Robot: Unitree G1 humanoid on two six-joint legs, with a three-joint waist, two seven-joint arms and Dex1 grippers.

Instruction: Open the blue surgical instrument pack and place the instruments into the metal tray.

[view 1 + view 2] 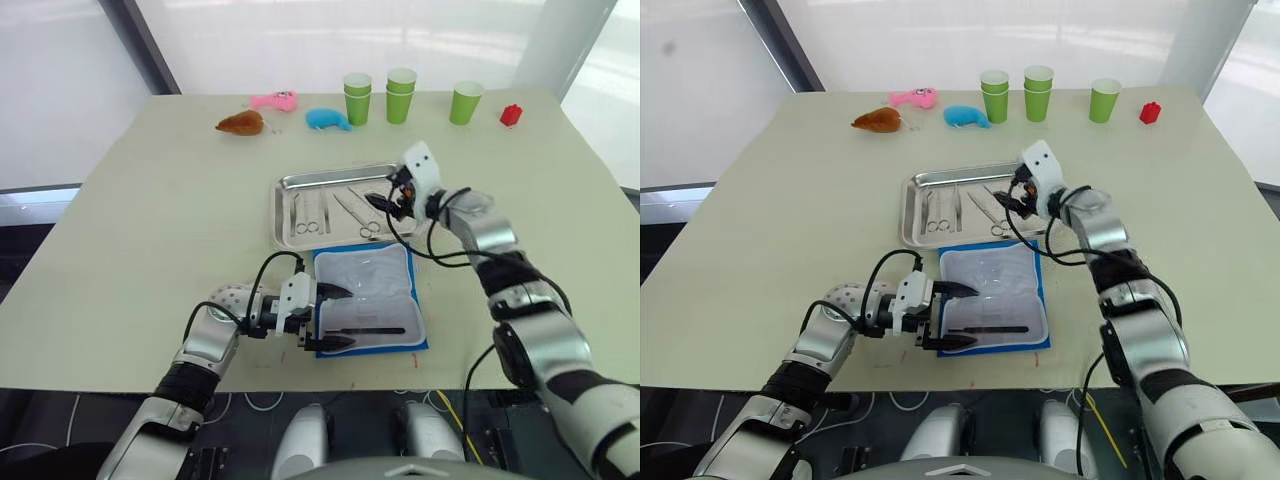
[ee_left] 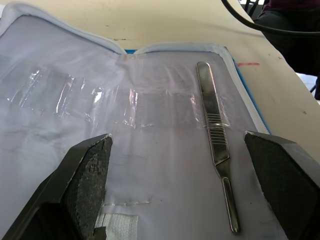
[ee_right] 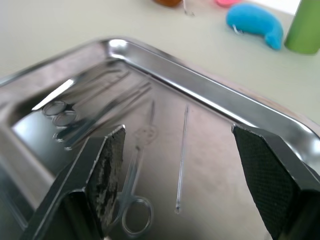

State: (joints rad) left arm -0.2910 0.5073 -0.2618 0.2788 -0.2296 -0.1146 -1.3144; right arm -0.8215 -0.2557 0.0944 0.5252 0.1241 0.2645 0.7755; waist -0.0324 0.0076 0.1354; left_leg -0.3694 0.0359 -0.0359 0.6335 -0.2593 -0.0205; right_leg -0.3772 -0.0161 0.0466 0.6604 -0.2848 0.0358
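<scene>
The blue surgical instrument pack (image 1: pixel 368 298) lies open on the counter (image 1: pixel 150 220), its pale lining with clear pockets facing up, just in front of the metal tray (image 1: pixel 283 184). Most of the instruments are already in the tray: ring-handled scissors (image 3: pixel 131 210), a thin probe (image 3: pixel 182 160) and several more forceps-like tools lying side by side. One instrument is left in the pack, a slim scalpel handle (image 2: pixel 216 145) lying flat on the lining near the pack's front edge.

The left claw (image 1: pixel 333 318) rests low over the near half of the pack, its two black fingers spread wide on either side of the scalpel handle and holding nothing. The right claw (image 3: pixel 185 175) hovers over the right end of the tray, likewise wide and empty.

The step in hand appears to be the transfer of the last tool. The next move calls for the left claw to come down and close across the thin handle, which lies flush on soft fabric. A flat, narrow piece like this will probably be hard to pinch, and the fingers may catch the lining with it. Once gripped, it needs lifting clear of the pack's raised rim and carrying forward into the tray.
</scene>
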